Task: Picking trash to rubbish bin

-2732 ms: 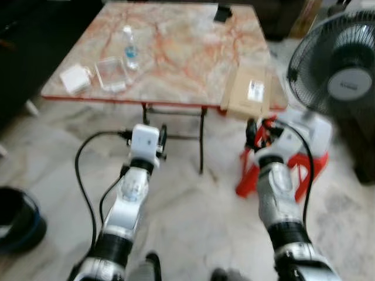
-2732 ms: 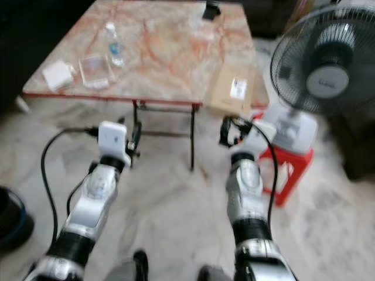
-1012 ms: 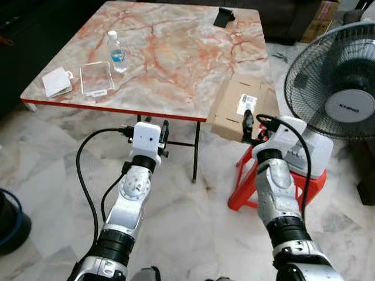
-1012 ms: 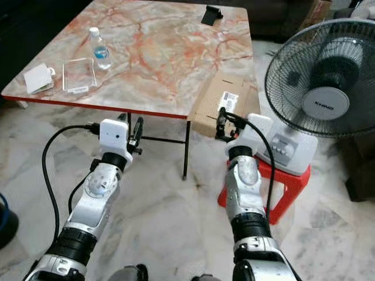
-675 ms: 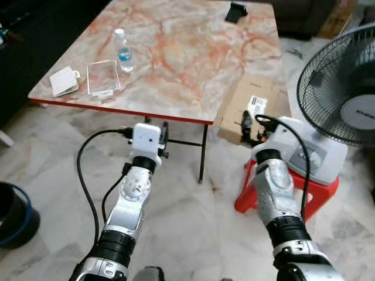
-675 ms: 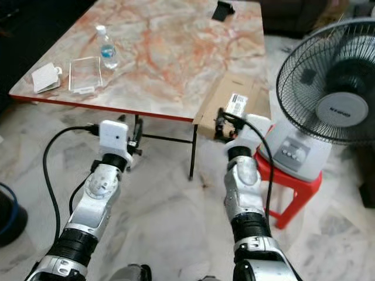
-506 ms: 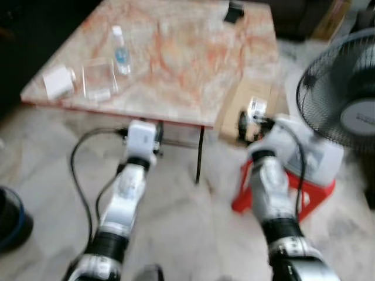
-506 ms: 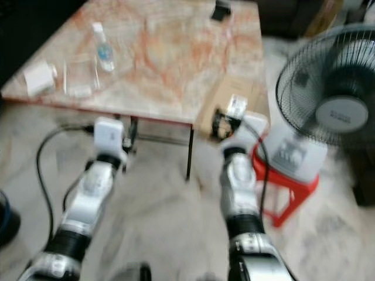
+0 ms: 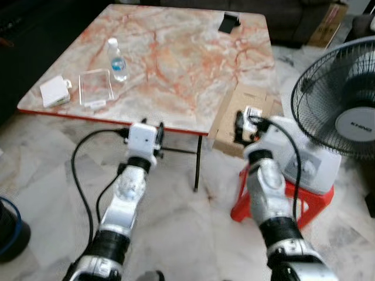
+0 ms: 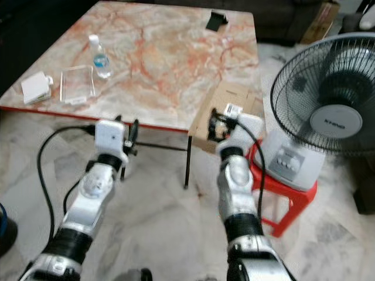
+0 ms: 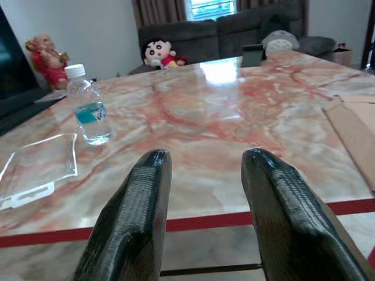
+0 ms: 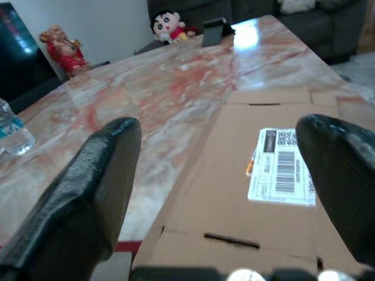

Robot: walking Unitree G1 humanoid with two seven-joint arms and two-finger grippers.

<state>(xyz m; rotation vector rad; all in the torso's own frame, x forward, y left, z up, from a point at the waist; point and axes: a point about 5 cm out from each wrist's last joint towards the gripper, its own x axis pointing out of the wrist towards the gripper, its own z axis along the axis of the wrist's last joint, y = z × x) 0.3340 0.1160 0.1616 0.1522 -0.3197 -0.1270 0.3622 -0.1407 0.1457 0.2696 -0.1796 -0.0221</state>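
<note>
Soft daylight fills the room, mildly blurring both head views. A window (image 11: pixel 211 8) throws white glare across the tabletop (image 11: pixel 222 73)

a marble table (image 9: pixel 176 64), a standing fan (image 9: pixel 343 114) on a red stool (image 9: pixel 304 202), marble floor (image 9: pixel 47 175).

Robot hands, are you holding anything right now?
Nothing is held. The left gripper and right gripper are both open and empty, short of the marble table.
</note>
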